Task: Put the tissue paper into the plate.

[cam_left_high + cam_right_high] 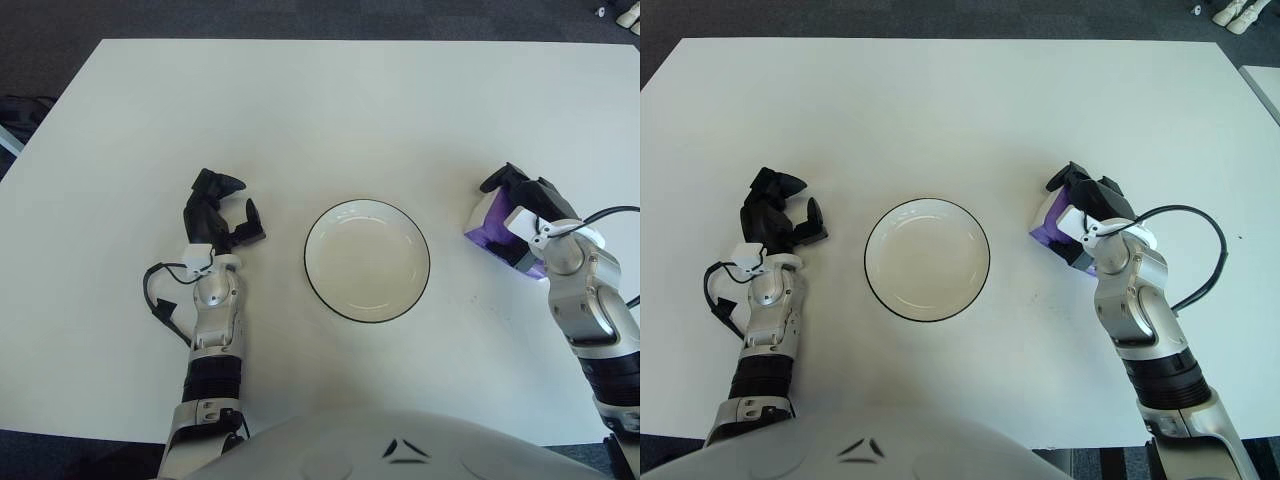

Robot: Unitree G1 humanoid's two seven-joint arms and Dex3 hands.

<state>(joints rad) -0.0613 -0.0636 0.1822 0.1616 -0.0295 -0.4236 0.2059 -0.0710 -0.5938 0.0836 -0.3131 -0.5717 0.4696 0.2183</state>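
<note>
The tissue paper is a purple pack [486, 223] lying on the white table, right of the plate. My right hand [520, 213] sits over it with its black fingers curled around the pack, hiding most of it. The white plate [367, 262] with a thin dark rim stands at the table's middle, with nothing in it, about a hand's width left of the pack. My left hand [222, 211] shows left of the plate, fingers loosely spread and holding nothing.
The white table [350, 110] spreads wide behind the plate and both hands. Dark carpet lies beyond its far edge. A black cable [158, 300] loops beside my left wrist, and another [1200, 250] arcs from my right wrist.
</note>
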